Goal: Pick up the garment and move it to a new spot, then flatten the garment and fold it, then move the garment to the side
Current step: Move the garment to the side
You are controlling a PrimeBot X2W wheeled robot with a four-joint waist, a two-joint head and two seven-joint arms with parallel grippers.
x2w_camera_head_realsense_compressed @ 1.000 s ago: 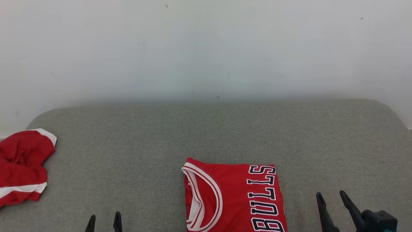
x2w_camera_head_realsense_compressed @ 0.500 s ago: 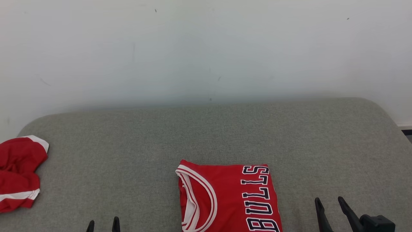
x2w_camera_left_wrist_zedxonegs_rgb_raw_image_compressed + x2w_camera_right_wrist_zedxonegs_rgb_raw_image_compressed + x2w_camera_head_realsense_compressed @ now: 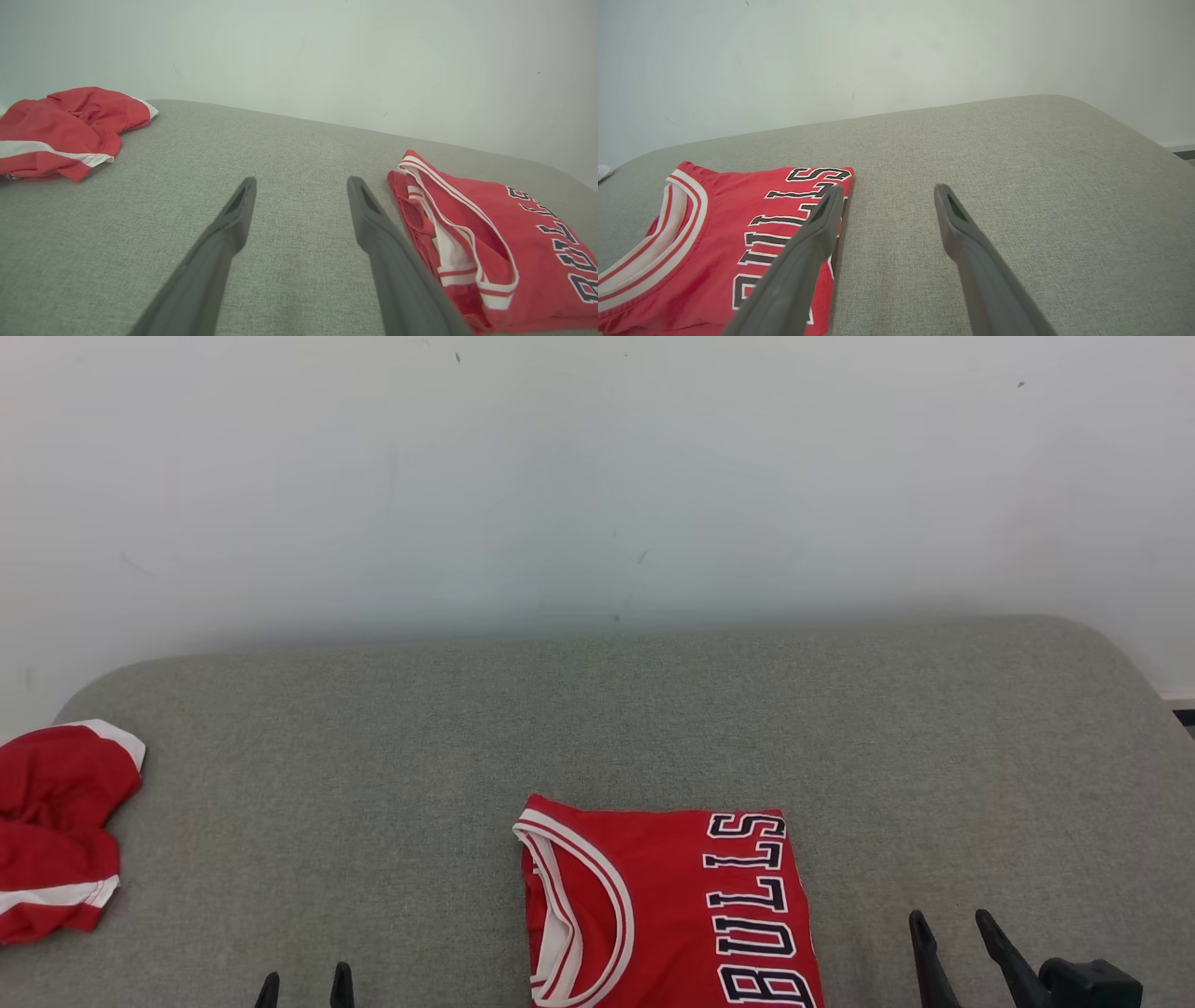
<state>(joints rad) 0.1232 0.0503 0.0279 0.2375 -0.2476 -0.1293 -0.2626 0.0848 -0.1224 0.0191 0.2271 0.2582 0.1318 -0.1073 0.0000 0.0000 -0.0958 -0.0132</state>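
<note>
**Wide open and empty on both sides**

The left gripper (image 3: 304,987) sat at the bottom left with its fingers spread apart, gripping nothing. The right gripper (image 3: 950,938) at the bottom right was the same, spread and empty. Between them, at bottom centre, the folded red jersey (image 3: 653,905) lay flat on the grey cushion (image 3: 597,728), touching neither. A crumpled red garment (image 3: 56,831) sat at the left edge.

A pale, off-white wall (image 3: 597,476) stands behind, plain but for a few small dark specks and faint scuffs, evenly lit. Against it sits a counter (image 3: 373,756) covered in grey-green woven fabric, its far corners rounded. A soft shadow runs along where the two meet.
</note>
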